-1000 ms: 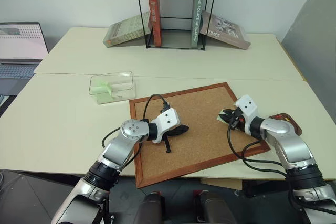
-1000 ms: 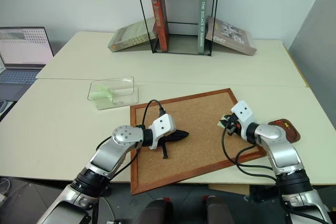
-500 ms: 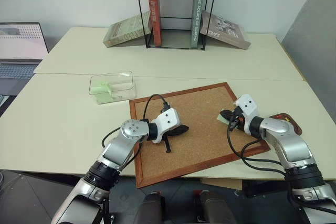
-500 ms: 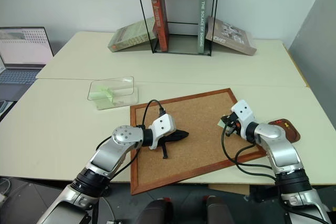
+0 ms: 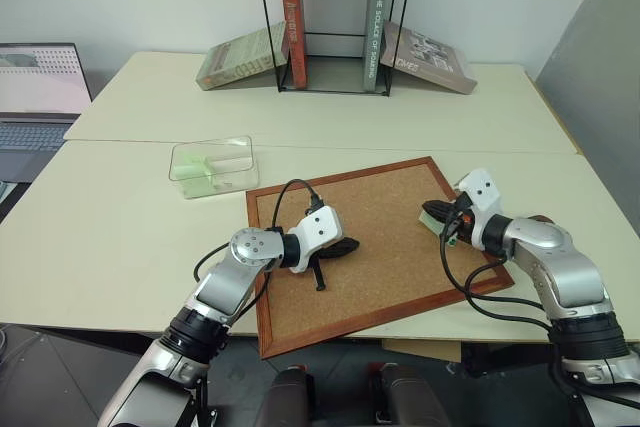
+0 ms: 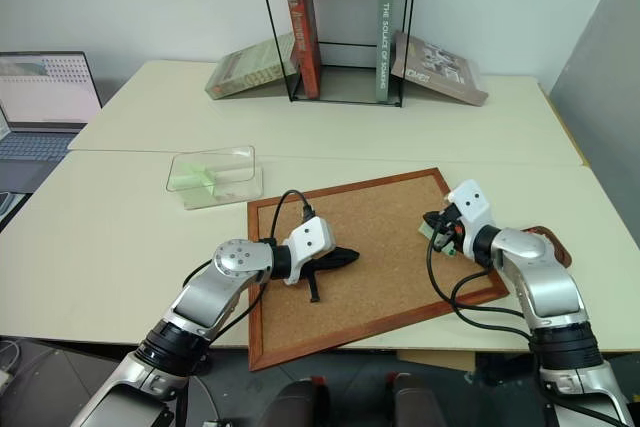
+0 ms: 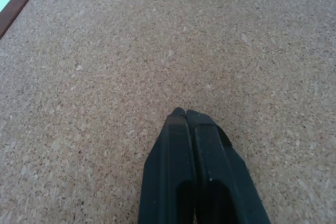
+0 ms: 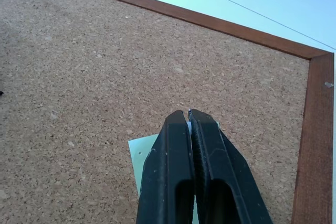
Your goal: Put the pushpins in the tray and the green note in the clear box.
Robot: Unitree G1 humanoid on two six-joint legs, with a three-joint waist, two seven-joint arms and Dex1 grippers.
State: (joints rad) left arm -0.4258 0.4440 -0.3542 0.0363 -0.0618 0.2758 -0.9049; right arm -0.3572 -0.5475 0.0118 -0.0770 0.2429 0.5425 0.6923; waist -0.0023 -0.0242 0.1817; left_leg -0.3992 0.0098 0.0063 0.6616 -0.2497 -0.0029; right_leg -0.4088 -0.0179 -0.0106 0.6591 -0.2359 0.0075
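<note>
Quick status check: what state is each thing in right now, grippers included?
Left gripper: shut, empty, over the cork board.
Right gripper: shut on green note, lifted off the board.
Clear box: open, something green already inside.
Tray: mostly hidden behind the right arm; contents can't be told.
Laptop: open, screen on.
Books: two upright in the wire rack, two leaning outside it.

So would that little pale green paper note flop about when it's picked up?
Probably. The small pale mint-green paper note looks thin and light, so its free edge should droop. Pinched in the shut right gripper, it may crease but seems unlikely to slip.
</note>
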